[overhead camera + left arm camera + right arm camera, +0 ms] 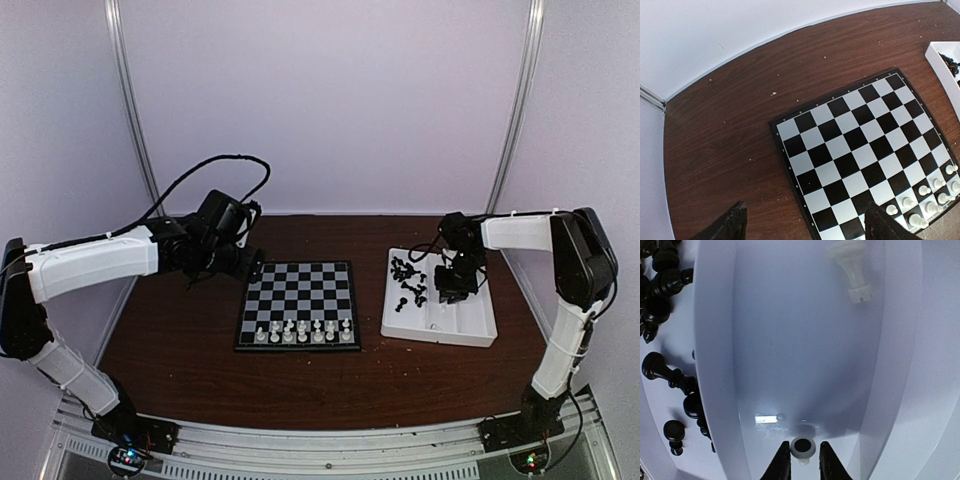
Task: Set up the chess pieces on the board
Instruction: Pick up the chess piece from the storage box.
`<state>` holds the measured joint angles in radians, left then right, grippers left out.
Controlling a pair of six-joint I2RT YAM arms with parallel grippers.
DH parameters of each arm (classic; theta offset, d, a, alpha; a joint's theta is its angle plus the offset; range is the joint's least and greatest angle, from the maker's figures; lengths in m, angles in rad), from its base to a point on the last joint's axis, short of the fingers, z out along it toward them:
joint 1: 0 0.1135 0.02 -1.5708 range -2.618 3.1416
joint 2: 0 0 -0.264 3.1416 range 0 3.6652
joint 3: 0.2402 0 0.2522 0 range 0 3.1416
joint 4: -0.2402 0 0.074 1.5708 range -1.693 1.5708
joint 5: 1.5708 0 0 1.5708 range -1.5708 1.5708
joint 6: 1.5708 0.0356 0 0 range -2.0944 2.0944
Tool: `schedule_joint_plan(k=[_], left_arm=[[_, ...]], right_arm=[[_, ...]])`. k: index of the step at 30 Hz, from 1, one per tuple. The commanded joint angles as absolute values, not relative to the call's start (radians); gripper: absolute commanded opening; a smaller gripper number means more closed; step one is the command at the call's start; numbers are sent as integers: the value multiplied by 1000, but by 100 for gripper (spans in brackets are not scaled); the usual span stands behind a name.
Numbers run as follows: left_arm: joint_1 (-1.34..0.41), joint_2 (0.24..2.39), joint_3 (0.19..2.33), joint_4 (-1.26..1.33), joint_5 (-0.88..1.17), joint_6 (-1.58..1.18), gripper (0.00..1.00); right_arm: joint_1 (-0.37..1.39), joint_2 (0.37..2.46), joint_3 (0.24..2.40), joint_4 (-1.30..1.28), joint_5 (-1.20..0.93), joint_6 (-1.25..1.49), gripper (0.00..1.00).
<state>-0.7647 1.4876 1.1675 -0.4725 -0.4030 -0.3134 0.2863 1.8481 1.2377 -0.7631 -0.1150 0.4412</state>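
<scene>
**Right pincer** (802,465): lowered into the middle compartment of a white moulded tray (715,340). The tray is smooth and glossy, with raised rounded dividers. The 2 fingers are closed on a white piece (803,446), seen base-on as a pale round foot with a dark centre disc. Ahead of the pincer, in the same compartment, 1 loose white figure (852,270) lies on its side. Left of the pincer, past a divider, black pieces (662,367) lie jumbled; they are glossy, with turned profiles.

**Left pincer** (805,215): fingers spread wide, gripping nothing, held over the dark brown wood-grain bench (725,140). The board (860,150) lies flat ahead and to the right of this pincer, with black and pale squares and a thin black edge. Standing white pieces (922,200) line the board's edge to the right of the pincer.
</scene>
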Motion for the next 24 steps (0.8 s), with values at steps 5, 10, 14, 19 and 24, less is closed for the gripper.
schedule_joint_plan(k=[5,10,14,19,24], left_arm=[[-756,1464,1170,-443,-402,-320,81],[-755,1465,1173,-443,-403,-318,81],[-756,1466,1175,-443,-398,-320,81],[-756,1477,1178,-435,-358,-321,81],[-760,1491,1171,-399,-278,-329,81]], right_arm=[[295,1907,1264,-726,-71,467,21],[296,1910,1262,-729,-75,463,16],[296,1866,1266,-742,-84,463,15],[297,1801,1283,-764,-123,472,15],[296,1748,1279,-770,-164,483,16]])
